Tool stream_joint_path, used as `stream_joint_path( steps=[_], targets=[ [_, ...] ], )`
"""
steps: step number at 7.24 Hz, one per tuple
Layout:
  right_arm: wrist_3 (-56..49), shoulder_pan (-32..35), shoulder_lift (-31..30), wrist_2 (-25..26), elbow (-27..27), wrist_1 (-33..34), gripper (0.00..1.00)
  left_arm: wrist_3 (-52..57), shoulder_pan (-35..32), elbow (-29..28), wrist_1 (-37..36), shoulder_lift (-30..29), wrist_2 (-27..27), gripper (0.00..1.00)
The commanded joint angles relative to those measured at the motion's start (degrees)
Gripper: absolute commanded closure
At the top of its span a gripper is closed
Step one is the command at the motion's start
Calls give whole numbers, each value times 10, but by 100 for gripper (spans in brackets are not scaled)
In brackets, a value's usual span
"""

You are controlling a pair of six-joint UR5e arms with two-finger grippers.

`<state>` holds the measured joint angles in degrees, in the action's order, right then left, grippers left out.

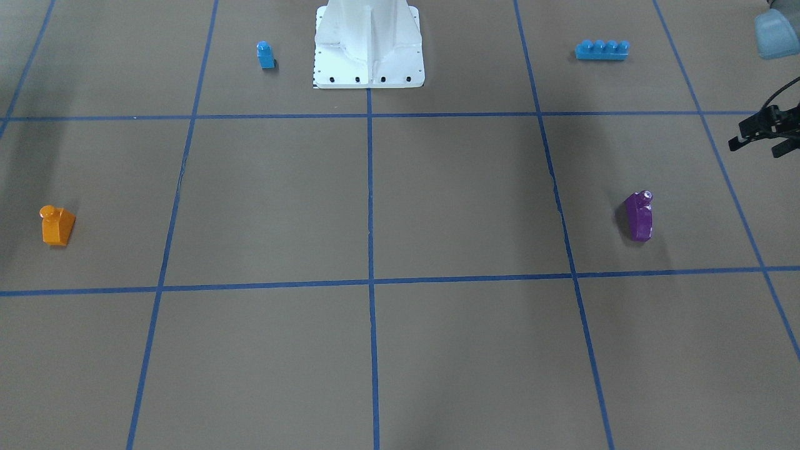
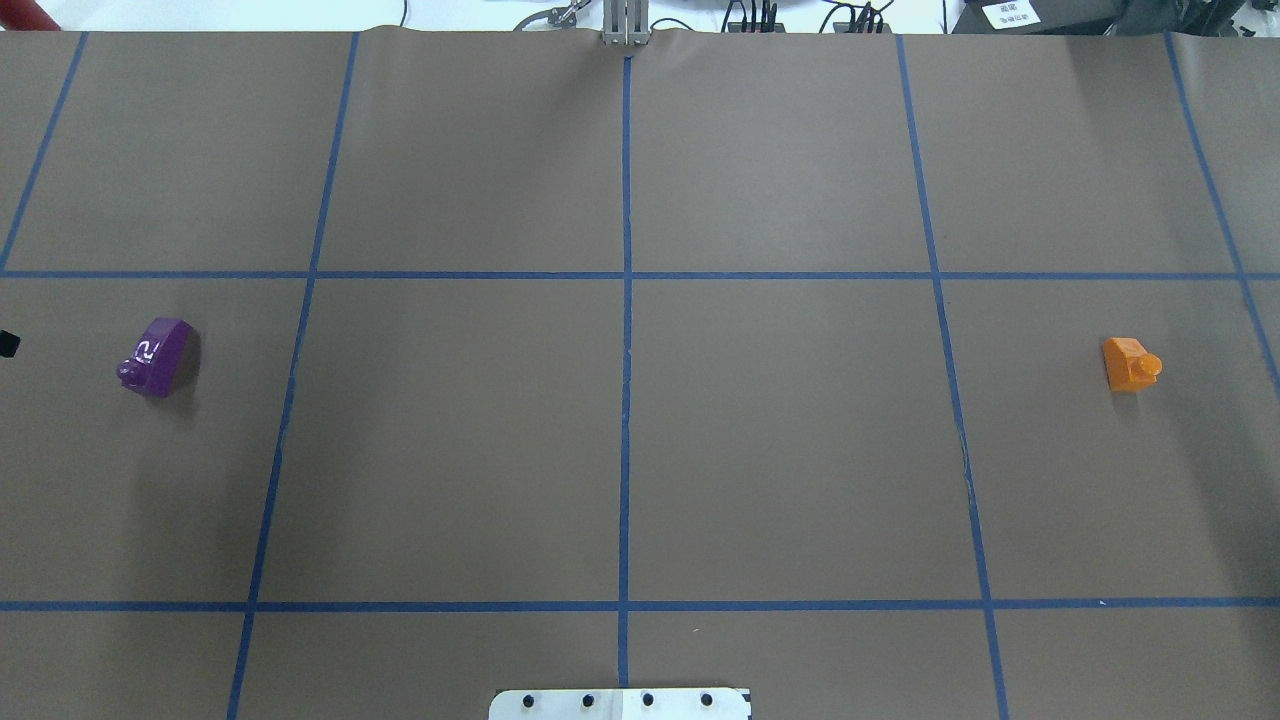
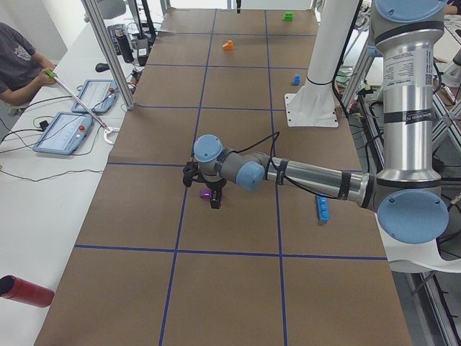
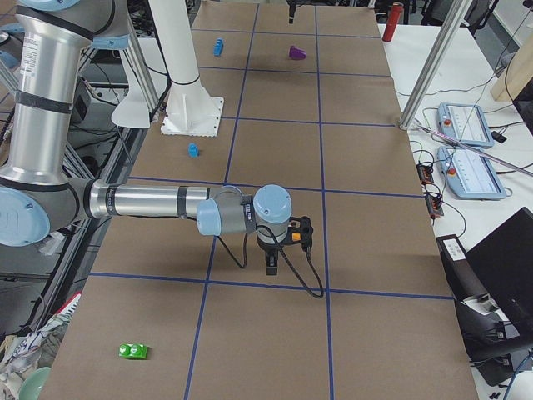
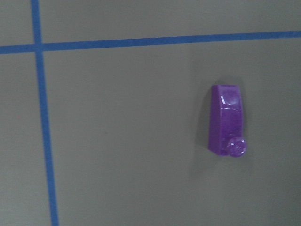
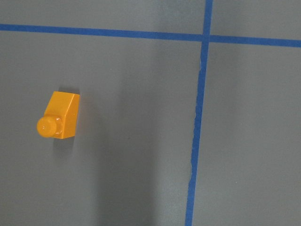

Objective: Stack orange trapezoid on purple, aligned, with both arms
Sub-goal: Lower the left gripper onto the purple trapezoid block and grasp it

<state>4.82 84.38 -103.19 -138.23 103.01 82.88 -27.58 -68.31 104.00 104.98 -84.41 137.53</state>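
Note:
The orange trapezoid [image 1: 57,225] stands stud up on the brown table, alone, also in the overhead view [image 2: 1130,363] and the right wrist view [image 6: 60,117]. The purple brick [image 1: 639,216] stands at the opposite end, seen too in the overhead view [image 2: 155,356] and the left wrist view [image 5: 226,121]. My left gripper [image 1: 757,149] hovers above and beside the purple brick, its fingers spread and empty. My right gripper [image 4: 271,254] hovers by the orange trapezoid [image 4: 295,237], open.
A small blue one-stud brick [image 1: 265,55] and a long blue four-stud brick [image 1: 602,49] lie either side of the white robot base [image 1: 369,47]. A green brick [image 4: 133,351] lies beyond the right arm. A red cylinder [image 3: 25,290] lies at the table's left end.

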Motion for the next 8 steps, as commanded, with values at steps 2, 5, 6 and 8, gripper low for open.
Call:
stream_joint_path(
  steps=[2, 5, 6, 8],
  targets=[
    [-3, 0, -3, 0, -1, 1, 0, -38, 88, -26, 29, -12, -38, 0],
    [-3, 0, -3, -1, -3, 0, 0, -59, 142, -100, 29, -79, -57, 0],
    [-3, 0, -3, -1, -3, 0, 0, -57, 160, -100, 29, -81, -95, 0],
    [-2, 0, -3, -1, -4, -17, 0, -57, 176, -109, 31, -88, -117, 15]
  ],
)
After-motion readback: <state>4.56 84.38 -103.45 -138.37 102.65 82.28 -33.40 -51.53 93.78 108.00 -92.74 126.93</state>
